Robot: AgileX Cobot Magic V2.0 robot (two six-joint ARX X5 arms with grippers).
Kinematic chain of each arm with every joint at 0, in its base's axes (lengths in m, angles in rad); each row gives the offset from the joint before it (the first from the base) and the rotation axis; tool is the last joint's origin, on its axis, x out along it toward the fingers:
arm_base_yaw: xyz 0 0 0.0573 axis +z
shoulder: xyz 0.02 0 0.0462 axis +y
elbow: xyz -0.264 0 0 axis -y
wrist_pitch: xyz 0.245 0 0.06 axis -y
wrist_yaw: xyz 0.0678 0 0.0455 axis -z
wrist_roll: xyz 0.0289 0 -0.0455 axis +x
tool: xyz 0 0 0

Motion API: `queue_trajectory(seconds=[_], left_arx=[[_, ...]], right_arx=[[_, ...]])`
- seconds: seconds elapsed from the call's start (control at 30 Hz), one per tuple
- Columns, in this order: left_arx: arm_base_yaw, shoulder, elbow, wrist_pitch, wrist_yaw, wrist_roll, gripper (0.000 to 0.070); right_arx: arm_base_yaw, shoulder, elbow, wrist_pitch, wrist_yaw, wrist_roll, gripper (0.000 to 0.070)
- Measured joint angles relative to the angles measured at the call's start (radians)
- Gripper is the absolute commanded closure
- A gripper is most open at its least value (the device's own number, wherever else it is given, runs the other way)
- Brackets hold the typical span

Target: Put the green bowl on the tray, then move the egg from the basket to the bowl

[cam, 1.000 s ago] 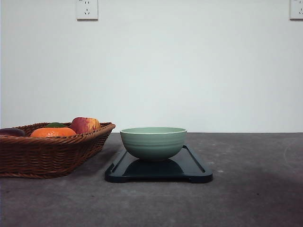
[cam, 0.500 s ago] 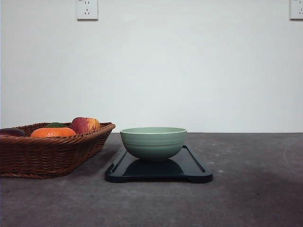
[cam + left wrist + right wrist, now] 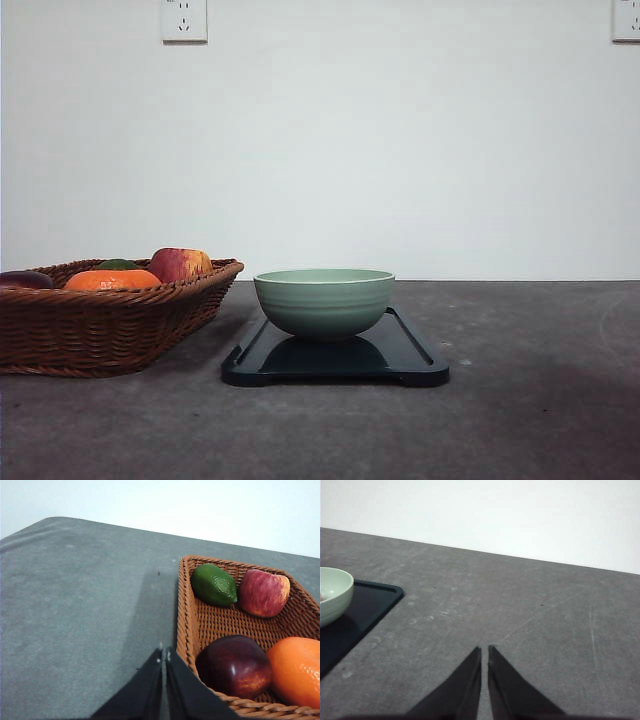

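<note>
Nothing changed from a second ago in the front view: same layout, no shift of any item.

At 9 o'clock on the desk (image 3: pixel 520 420), basket (image 3: pixel 110 320), holding orange fruit (image 3: pixel 112 280), green lime-like fruit (image 3: pixel 118 264) and red-yellow apple (image 3: pixel 180 264), plus a dark plum-coloured fruit (image 3: pixel 25 279) at its left edge. Just right of it, at centre, tray (image 3: pixel 410 362), carrying green bowl (image 3: pixel 323 301) upright on its middle. A sliver of something pale-reddish inside the bowl's rim in the right wrist view, too small to tell whether the egg.

Left hand (image 3: pixel 164 655) clenched, empty, fingertips nearly touching, hanging just beside the basket's near corner. Right hand (image 3: pixel 484 652) clenched too, grasping nothing, over bare desk at 3 o'clock, well apart from the tray.
</note>
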Motion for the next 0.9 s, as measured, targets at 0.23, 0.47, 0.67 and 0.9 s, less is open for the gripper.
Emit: queue_trajectory(seconds=[0.23,0.47,0.67,0.9], left_arx=[[0.000,0.000,0.000,0.000,0.000,0.000,0.0700],[0.000,0.000,0.000,0.000,0.000,0.000,0.0700],[0.000,0.000,0.000,0.000,0.000,0.000,0.0700],[0.000,0.000,0.000,0.000,0.000,0.000,0.0700]], right_arx=[[0.000,0.000,0.000,0.000,0.000,0.000,0.0683],[0.000,0.000,0.000,0.000,0.000,0.000,0.0683],[0.000,0.000,0.000,0.000,0.000,0.000,0.0683],[0.000,0.000,0.000,0.000,0.000,0.000,0.0683]])
